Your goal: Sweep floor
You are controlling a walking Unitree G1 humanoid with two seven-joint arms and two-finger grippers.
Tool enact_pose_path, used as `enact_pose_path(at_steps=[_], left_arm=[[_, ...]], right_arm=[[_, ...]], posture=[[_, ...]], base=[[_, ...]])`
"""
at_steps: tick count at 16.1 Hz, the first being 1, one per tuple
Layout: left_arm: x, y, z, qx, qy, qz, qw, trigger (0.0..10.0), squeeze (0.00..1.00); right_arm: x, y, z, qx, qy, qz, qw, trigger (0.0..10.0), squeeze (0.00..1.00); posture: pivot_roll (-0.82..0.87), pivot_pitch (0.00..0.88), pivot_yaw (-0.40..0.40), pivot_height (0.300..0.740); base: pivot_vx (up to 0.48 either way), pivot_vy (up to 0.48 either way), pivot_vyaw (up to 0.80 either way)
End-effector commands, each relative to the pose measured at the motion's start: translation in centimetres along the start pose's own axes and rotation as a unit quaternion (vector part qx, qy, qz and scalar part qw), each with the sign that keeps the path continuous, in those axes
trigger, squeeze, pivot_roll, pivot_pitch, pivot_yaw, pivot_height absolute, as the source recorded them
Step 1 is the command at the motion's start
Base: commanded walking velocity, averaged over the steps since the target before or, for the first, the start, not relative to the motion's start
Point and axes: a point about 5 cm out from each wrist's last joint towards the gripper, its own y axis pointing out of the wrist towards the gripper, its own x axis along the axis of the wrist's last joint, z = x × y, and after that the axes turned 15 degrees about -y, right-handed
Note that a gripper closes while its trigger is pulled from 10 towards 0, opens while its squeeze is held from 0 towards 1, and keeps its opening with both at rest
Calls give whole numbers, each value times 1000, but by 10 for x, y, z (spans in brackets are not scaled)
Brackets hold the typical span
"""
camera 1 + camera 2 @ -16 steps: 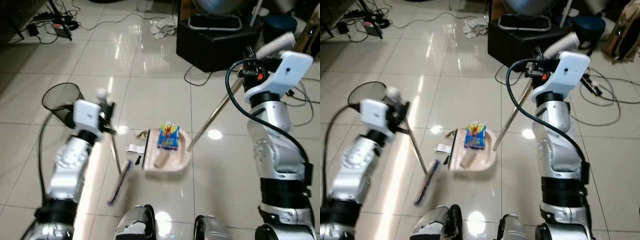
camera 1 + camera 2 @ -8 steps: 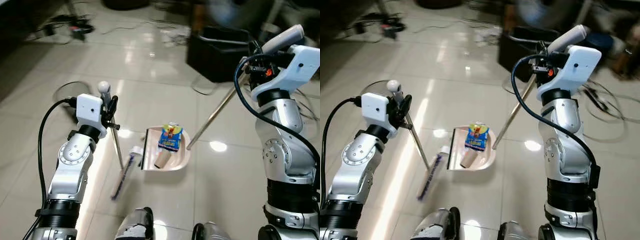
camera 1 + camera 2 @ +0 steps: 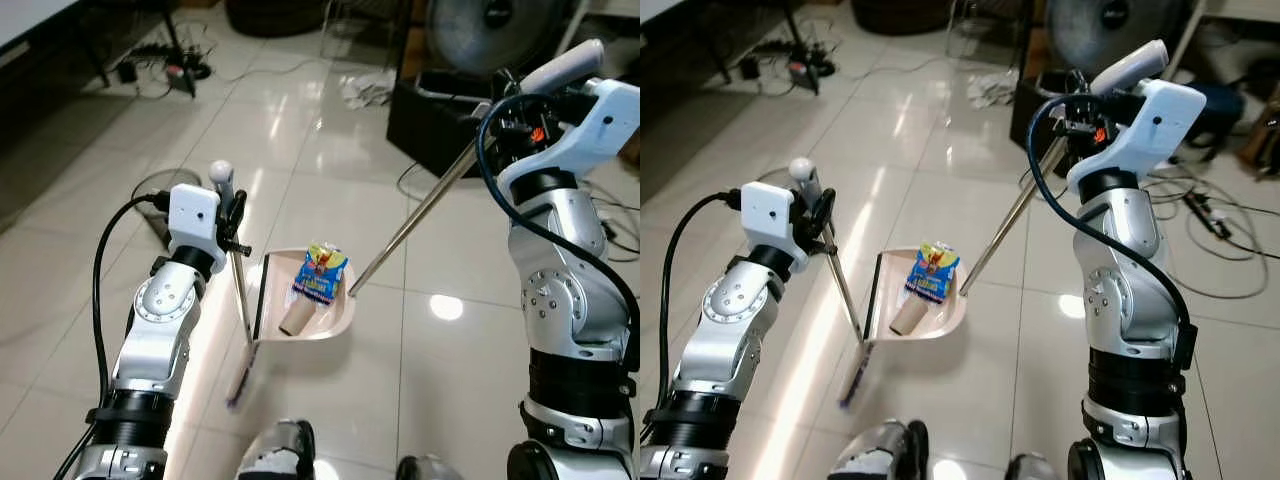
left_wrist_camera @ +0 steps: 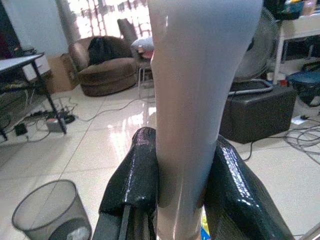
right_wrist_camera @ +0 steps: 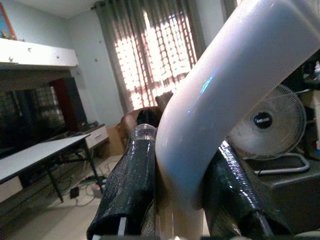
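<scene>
The dustpan point(image 3: 305, 300) is held just above the tiled floor point(image 3: 300, 150), carrying a snack packet point(image 3: 320, 272) and a cardboard tube point(image 3: 296, 318). The right gripper point(image 3: 503, 100) is clamping its long handle point(image 3: 415, 225). The left gripper point(image 3: 236, 215) is squeezing the broom point(image 3: 240, 290) beside the dustpan's left edge.

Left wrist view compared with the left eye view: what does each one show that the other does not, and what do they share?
The left wrist view alone shows a brown armchair and a bright window behind it. The left eye view alone shows the dustpan holding a snack packet and a cardboard tube, and the right end effector on the dustpan's long handle. Both show the left end effector shut on the broom handle, the mesh bin and the fan.
</scene>
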Motion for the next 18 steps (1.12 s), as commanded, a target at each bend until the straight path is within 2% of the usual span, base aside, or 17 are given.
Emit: enact_pose_path(at_steps=[1,9,18], left_arm=[[9,4,1,-4,13,-14,1000,10000,0],[10,3,8,-4,24,-11,1000,10000,0],[4,-2,8,1,19,-4,1000,10000,0]], right_arm=[[10,2,2,3,12,-23,1000,10000,0],[5,0,8,5,25,-17,1000,10000,0],[5,2,12,14,33,-17,999,10000,0]], posture=[[18,50,77,740],[26,46,73,740],[17,42,55,740]], base=[[0,296,0],[0,360,0],[0,390,0]])
